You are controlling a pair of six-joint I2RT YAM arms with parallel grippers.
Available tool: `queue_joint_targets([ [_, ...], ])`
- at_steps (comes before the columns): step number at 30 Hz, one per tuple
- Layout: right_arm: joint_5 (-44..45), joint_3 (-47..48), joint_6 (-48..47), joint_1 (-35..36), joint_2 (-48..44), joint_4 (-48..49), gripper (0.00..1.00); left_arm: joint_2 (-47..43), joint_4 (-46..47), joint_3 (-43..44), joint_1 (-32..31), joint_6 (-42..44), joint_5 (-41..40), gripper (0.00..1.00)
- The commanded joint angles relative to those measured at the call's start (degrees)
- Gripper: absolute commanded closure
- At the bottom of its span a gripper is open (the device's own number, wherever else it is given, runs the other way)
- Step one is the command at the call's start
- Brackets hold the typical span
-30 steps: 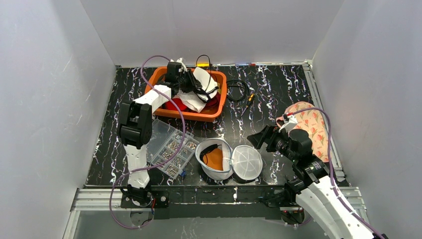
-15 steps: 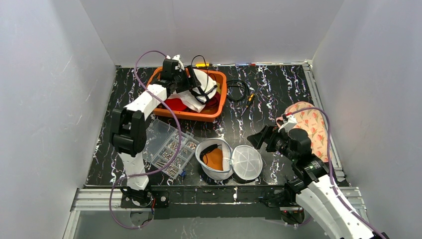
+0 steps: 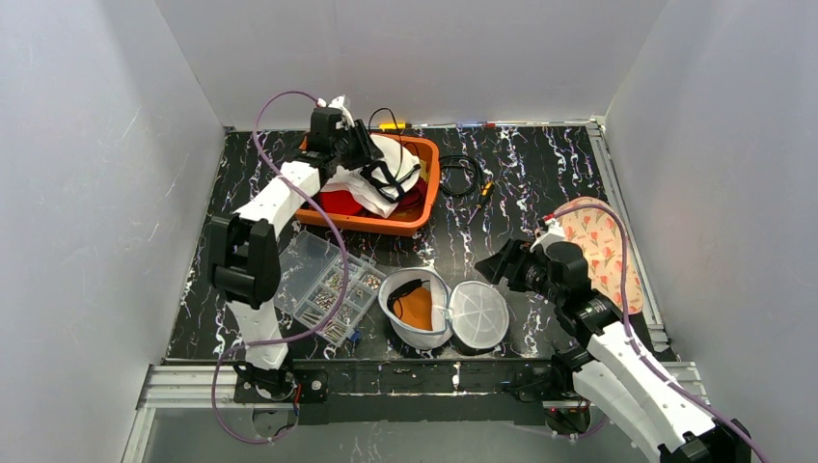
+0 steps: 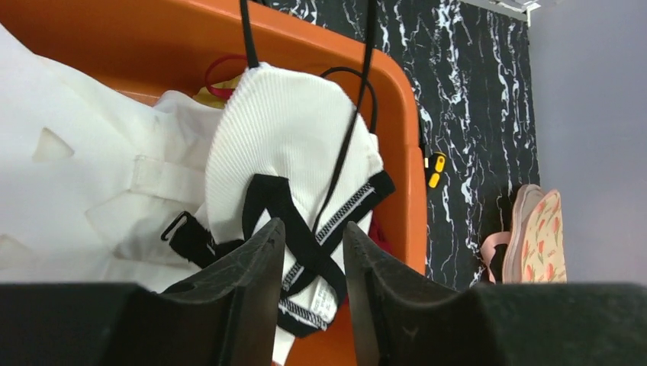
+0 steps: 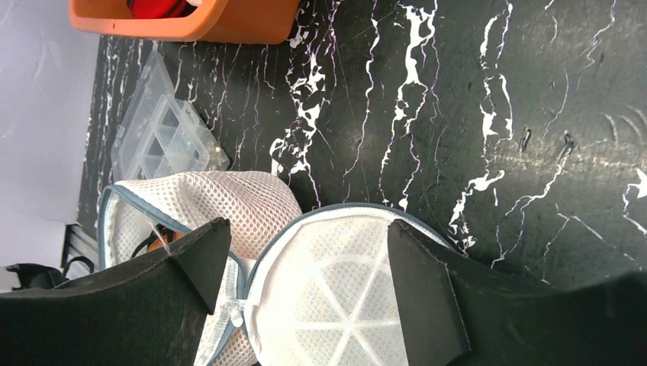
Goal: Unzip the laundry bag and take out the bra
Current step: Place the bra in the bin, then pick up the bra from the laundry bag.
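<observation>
The bag (image 3: pixel 418 307) lies open at the front, with something orange inside. The white bra (image 4: pixel 290 145) lies in the bin (image 3: pixel 433 183) at the back. The left gripper (image 4: pixel 313 255) is just over it, fingers a little apart. The right gripper (image 5: pixel 305 232) gapes wide over the bag. I think the unzipping is done. Next, look in the bag.

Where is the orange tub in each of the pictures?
Top external: the orange tub sits at the back left of the black marbled tabletop.
Left wrist: it fills the top and right, with the bra inside.
Right wrist: only a strip at the top left.
Shared landmark: the tabletop, in all three.
</observation>
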Motion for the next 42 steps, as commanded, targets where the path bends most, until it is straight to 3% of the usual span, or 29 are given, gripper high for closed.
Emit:
queue_joint_targets([
  [1,1.0,-1.4,3.5,0.4,-4.1,6.6,0.18,4.2,1.0,3.2,0.0,-2.5,0.3,0.69],
  [8,2.0,0.7,0.5,0.5,-4.3,2.6,0.17,9.3,-2.5,4.6,0.0,-0.2,-3.0,0.72],
  [13,4.6,2.3,-0.7,0.5,-5.0,0.3,0.16,6.1,1.3,0.5,0.0,-0.8,-2.2,0.69],
  [19,5.8,7.7,-5.7,0.5,-5.8,-3.7,0.19,-5.8,0.7,-2.0,0.0,-3.5,0.0,0.56],
  [25,-0.3,16.4,-12.0,2.1,1.8,-9.8,0.23,-26.7,-3.8,-15.2,0.0,-9.6,2.3,0.40],
  [28,1.7,18.2,-12.9,7.7,5.2,-9.4,0.26,-37.3,-7.1,-25.6,-1.9,-11.1,3.6,0.36],
  [32,18.2,20.7,-13.8,23.5,12.3,-10.0,0.28,-49.4,-11.3,-37.1,-9.8,-7.0,1.5,0.27],
  [33,22.3,21.1,-13.7,28.1,14.3,-10.2,0.28,-51.7,-12.4,-39.0,-12.7,-6.0,0.4,0.10],
  [34,26.1,21.5,-13.1,32.1,16.2,-10.1,0.28,-53.4,-13.6,-40.6,-15.6,-5.6,-1.7,0.02],
  [37,31.7,20.4,-11.9,40.4,19.6,-7.0,0.28,-57.7,-16.1,-44.0,-20.9,-6.7,-3.3,0.02],
  [42,33.3,17.4,-9.6,46.2,22.7,-1.4,0.32,-62.3,-16.9,-48.7,-27.0,-10.0,-6.0,0.02],
])
